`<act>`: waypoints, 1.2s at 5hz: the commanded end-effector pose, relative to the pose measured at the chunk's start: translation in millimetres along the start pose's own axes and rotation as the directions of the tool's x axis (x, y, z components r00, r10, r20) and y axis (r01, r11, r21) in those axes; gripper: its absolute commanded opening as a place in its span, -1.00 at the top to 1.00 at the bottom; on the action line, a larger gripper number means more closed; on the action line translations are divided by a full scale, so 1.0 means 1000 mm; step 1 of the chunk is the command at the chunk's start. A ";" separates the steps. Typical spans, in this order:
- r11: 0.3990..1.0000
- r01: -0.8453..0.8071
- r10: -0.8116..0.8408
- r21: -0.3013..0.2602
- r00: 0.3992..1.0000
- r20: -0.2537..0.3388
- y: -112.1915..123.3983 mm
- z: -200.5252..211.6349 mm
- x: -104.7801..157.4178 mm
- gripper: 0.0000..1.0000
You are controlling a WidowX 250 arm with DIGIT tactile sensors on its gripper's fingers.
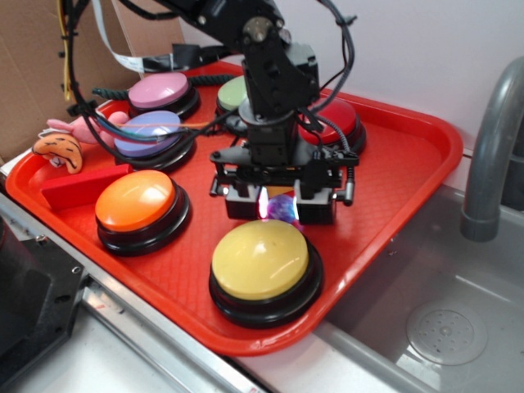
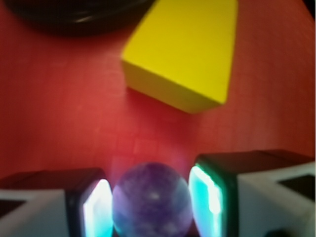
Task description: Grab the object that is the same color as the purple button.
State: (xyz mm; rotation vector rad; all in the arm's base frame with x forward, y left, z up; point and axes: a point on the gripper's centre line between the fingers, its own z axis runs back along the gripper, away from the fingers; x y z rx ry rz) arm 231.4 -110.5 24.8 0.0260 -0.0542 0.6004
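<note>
I've got the gripper (image 2: 150,205) down on the red tray (image 1: 401,164), and the purple ball (image 2: 151,200) sits squarely between its glowing pads (image 2: 96,210) (yellow cube (image 2: 185,49) lies just beyond); both pads look pressed against it, gripper narrowly parted, apparently clamping the ball.

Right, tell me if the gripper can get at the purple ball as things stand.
Probably yes. The gripper is already down on the tray with the purple ball between its fingers. The yellow cube lies apart, beyond it.
</note>
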 end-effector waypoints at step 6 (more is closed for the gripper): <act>0.883 0.467 -0.467 -0.049 0.884 -0.002 0.086 0.105 0.085 -0.46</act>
